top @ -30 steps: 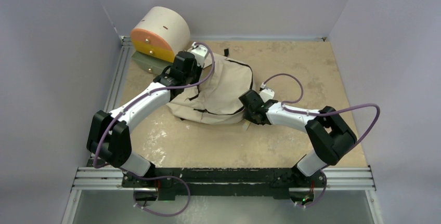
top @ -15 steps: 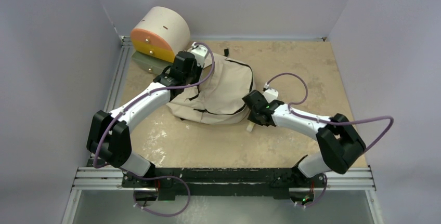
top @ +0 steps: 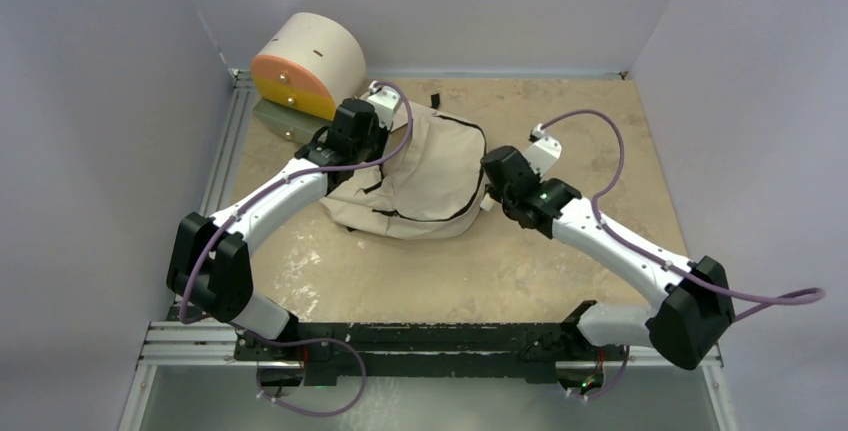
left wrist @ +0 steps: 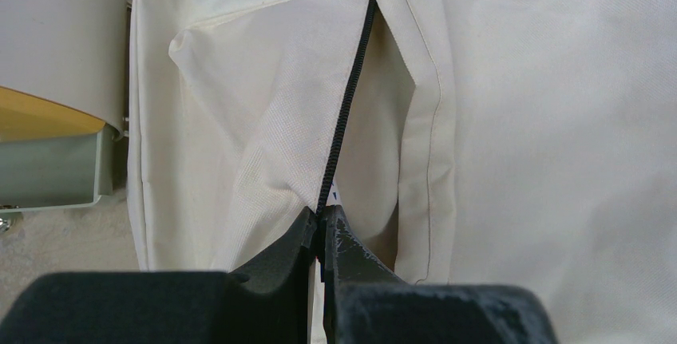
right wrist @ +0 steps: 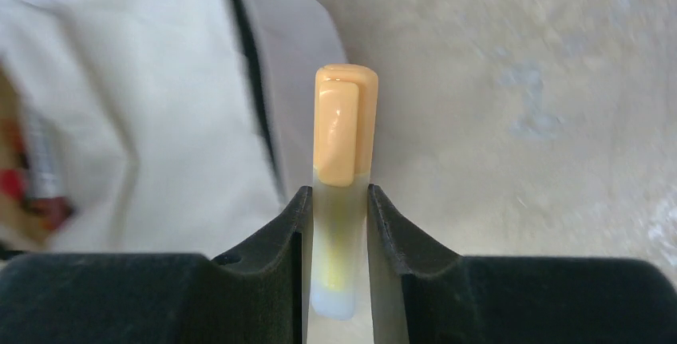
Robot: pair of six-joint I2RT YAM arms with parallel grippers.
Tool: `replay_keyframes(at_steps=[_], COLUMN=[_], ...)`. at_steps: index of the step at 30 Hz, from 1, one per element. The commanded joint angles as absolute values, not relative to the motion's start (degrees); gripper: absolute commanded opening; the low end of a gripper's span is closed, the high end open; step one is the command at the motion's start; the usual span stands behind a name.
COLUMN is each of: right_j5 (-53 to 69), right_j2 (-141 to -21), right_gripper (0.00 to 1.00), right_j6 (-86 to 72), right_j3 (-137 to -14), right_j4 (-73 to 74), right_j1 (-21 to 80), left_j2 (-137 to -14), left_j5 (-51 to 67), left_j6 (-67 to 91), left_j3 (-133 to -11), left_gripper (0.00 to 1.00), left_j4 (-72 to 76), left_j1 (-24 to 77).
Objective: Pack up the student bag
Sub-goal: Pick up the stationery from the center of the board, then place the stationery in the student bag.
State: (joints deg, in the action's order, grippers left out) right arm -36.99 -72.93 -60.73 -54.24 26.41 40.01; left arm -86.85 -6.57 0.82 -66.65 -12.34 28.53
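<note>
The student bag (top: 425, 176) is a beige fabric backpack with black zippers, lying flat in the middle of the table. My left gripper (top: 368, 143) is at its far left corner, shut on the black zipper (left wrist: 351, 96) where the flap (left wrist: 279, 120) lifts; the jaws (left wrist: 322, 220) meet on it. At the bag's right edge my right gripper (top: 490, 191) is shut on a marker (right wrist: 345, 132) with an orange cap and a pale, yellowish body. The marker sticks out past the fingertips (right wrist: 339, 192), beside the bag's zippered edge (right wrist: 144, 81).
A cream-and-orange cylindrical drawer unit (top: 305, 66) stands at the far left, close to my left gripper, and shows at the left of the left wrist view (left wrist: 48, 49). Blurred red and white items (right wrist: 40, 168) show in the bag's opening. Grey walls enclose the table.
My right arm has swung from the bag's near right corner toward the far side along its right edge, carrying the marker up off the table. The left arm has not moved.
</note>
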Motion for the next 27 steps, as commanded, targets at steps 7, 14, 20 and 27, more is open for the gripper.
replay_keyframes(at_steps=[7, 14, 20, 27], right_j5=[-23.8, -9.9, -3.3, -2.7], right_j2=[-75.6, -89.2, -98.4, -103.8], right_gripper=[0.1, 0.09, 0.09, 0.09], right_j6=[-44.4, -44.4, -45.7, -48.6], right_j3=[-63.7, -70.2, -75.5, -79.7], right_j4=[-0.9, -7.3, -8.3, -7.2], right_j1=[40.0, 40.0, 40.0, 40.0], left_j2=[-85.2, -85.1, -85.1, -85.1], left_j5=[-6.5, -6.7, -7.0, -6.9], left_j6=[0.3, 0.3, 0.3, 0.3], left_j3=[-69.3, -69.3, -69.3, -69.2], left_gripper=[0.0, 0.0, 0.0, 0.0], left_j4=[-10.8, -10.9, -10.9, -10.8], left_j1=[28.5, 28.5, 28.5, 28.5])
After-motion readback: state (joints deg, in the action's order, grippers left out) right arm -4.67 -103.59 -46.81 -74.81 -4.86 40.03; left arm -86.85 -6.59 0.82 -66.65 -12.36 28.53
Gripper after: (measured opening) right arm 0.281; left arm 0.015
